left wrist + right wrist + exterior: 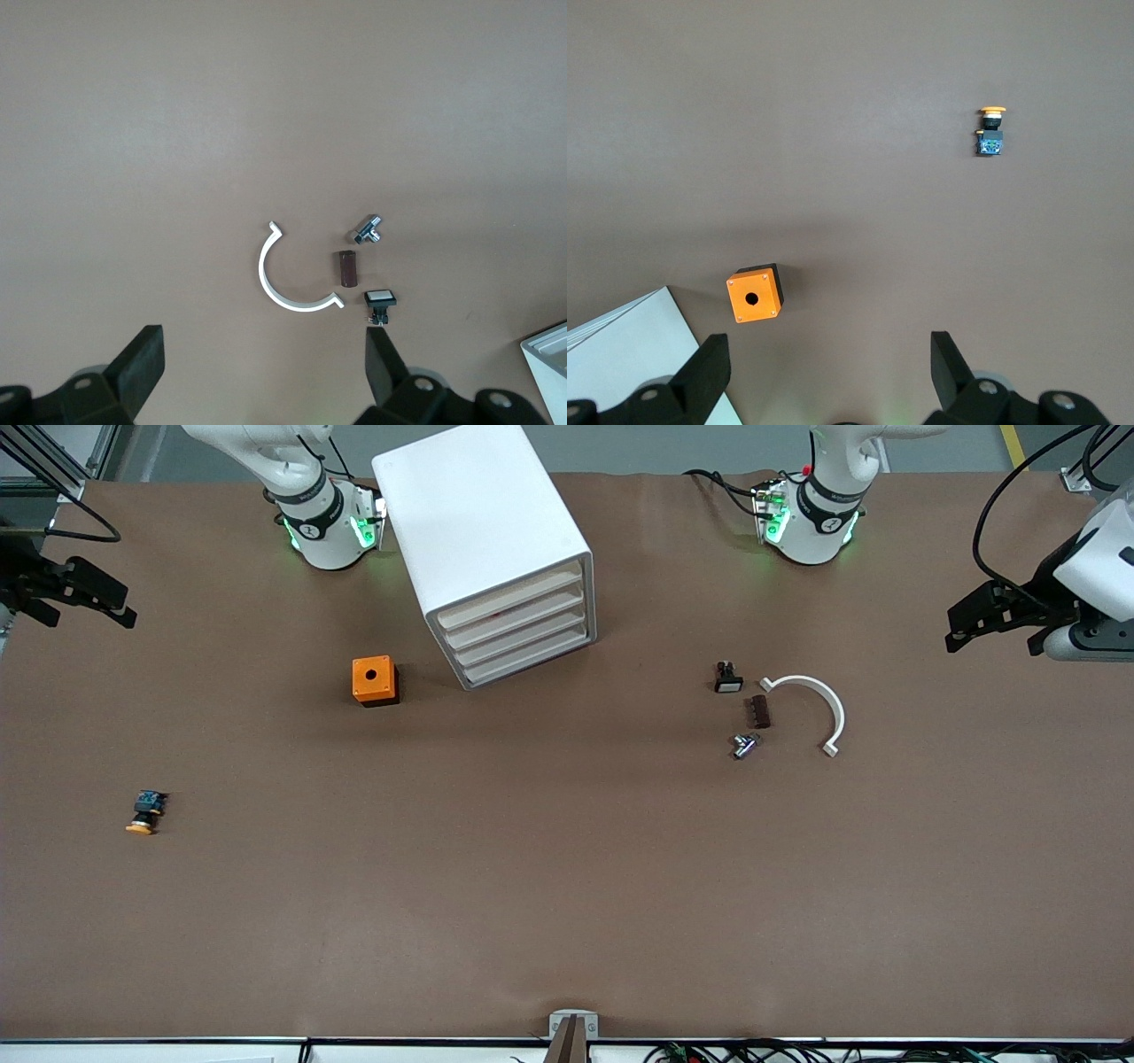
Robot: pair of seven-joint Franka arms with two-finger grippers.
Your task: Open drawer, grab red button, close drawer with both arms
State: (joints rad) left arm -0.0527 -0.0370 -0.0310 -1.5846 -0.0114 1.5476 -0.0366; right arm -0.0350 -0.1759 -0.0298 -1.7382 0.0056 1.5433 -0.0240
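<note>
Over the table's point(567, 868) two ends, the left end effector point(992, 615) and right end effector point(75, 593) are hanging wide open, gripping nothing, while the boxy white cabinet's top drawer point(509, 602) is sitting closed, button unseen.

A wide bench point(567, 886) covered in matte brown sheeting fills the scene under even, soft light; grey floor with a yellow stripe point(1013, 444) shows past its top edge, and cables point(753, 1052) bunch along its bottom edge

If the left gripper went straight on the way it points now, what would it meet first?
Probably bare table. The open left gripper points down at it, and the white curved clip and small parts lie slightly off its line, though depth is hard to judge.
</note>
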